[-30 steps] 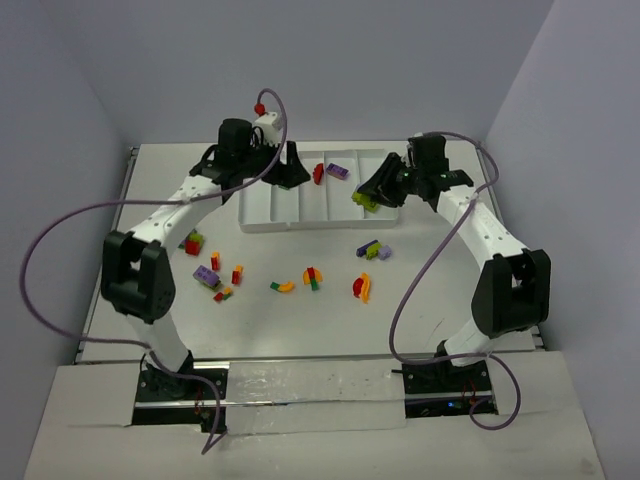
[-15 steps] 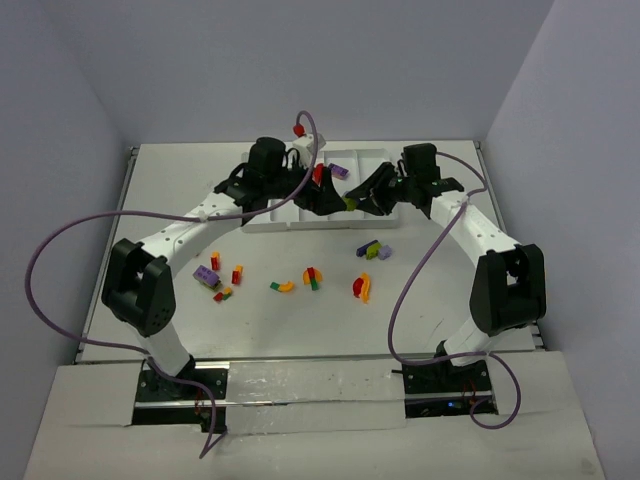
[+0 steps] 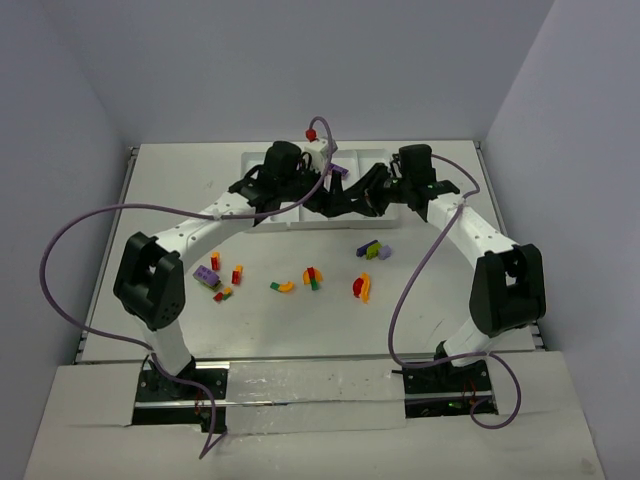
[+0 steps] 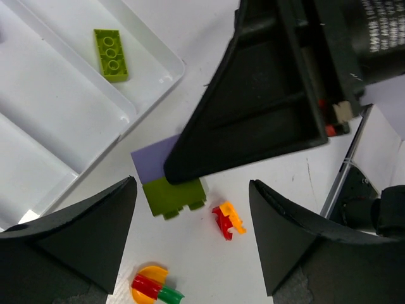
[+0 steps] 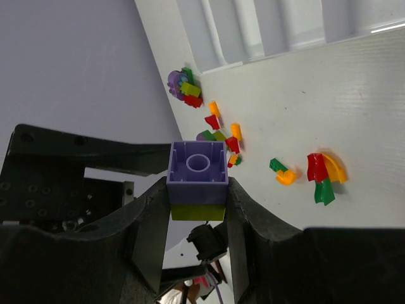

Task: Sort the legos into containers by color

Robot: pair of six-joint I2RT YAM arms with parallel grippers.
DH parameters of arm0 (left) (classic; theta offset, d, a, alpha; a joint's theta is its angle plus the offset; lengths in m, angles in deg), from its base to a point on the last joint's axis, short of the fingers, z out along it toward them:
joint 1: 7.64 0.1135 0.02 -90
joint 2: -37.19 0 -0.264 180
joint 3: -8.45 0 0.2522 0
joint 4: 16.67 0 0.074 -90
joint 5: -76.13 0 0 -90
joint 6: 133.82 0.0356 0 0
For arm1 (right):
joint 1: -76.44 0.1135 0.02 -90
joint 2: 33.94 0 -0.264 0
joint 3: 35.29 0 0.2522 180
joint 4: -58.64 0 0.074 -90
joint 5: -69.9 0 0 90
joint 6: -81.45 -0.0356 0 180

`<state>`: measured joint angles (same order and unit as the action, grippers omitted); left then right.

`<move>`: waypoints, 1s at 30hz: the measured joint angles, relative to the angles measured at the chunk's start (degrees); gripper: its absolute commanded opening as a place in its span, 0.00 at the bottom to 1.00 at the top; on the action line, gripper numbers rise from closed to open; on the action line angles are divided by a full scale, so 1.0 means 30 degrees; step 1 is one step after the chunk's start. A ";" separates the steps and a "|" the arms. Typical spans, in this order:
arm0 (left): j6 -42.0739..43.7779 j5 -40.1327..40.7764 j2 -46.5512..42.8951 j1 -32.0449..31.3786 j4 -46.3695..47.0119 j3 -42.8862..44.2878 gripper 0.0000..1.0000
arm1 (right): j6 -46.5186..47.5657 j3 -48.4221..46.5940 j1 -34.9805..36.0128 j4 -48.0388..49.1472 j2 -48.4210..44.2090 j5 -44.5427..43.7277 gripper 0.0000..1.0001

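Light: bright, even, from overhead | Shadows: faint, soft-edged on white surface (image 3: pixel 300 320) | Glare: thin bright streak along tray (image 5: pixel 386 28) rim, right wrist view | Focus: top view sharp; wrist views crisp at distance, near fingers (image 4: pixel 69 240) dark, slightly soft

R hand (image 5: pixel 197 190) blocks gap of L hand (image 4: pixel 191 209) at tray (image 4: pixel 57 107) corner; table (image 3: pixel 450 300) twd bases open btwn legos (image 3: pixel 312 277).

White arm links (image 3: pixel 200 225), black joints (image 3: pixel 150 283), purple cables (image 3: pixel 43 268), red cable cap (image 3: pixel 311 132).
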<state>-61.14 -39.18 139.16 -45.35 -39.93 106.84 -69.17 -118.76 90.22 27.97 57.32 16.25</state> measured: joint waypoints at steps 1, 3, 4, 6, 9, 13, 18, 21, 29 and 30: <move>0.0000 0.0108 0.0085 0.0000 -0.0003 0.0020 0.79 | -0.0007 0.0013 0.0057 0.0049 -0.0014 0.0064 0.00; 0.0008 0.0324 0.0244 -0.0008 -0.0066 0.0020 0.76 | -0.0006 0.0013 0.0165 0.0090 -0.0052 0.0172 0.00; 0.0016 0.0415 0.0310 -0.0012 -0.0070 0.0024 0.74 | -0.0002 0.0013 0.0202 0.0090 -0.0094 0.0217 0.00; 0.0092 0.0635 0.0437 -0.0015 -0.0169 0.0045 0.70 | 0.0001 0.0013 0.0244 0.0090 -0.0168 0.0280 0.00; 0.0188 0.0940 0.0563 -0.0015 -0.0331 0.0079 0.62 | 0.0012 0.0013 0.0286 0.0089 -0.0262 0.0255 0.00; 0.0175 0.0976 0.0575 -0.0056 -0.0328 0.0093 0.47 | 0.0133 0.0013 0.0294 0.0053 -0.0266 0.0010 0.00; -0.0065 0.1003 0.0575 -0.0073 -0.0351 0.0085 0.17 | 0.0484 -0.0002 0.0295 -0.0049 -0.0276 -0.0315 0.00; -0.0093 0.0937 0.0575 -0.0064 -0.0422 0.0038 0.01 | 0.0796 -0.0135 0.0389 -0.0352 -0.0312 -0.0737 0.00; -0.0153 0.0351 -0.0012 -0.0015 0.1122 -0.1576 0.00 | 0.2275 -0.0913 0.0526 -0.1900 -0.0300 -0.1417 0.00; -0.0059 0.0321 -0.0298 0.0021 0.1007 -0.2012 0.00 | 0.2614 -0.1053 0.0549 -0.1970 -0.0297 -0.1911 0.00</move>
<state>-61.32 -38.22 138.27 -45.29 -36.91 100.80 -61.33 -121.92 91.86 22.06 56.43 10.52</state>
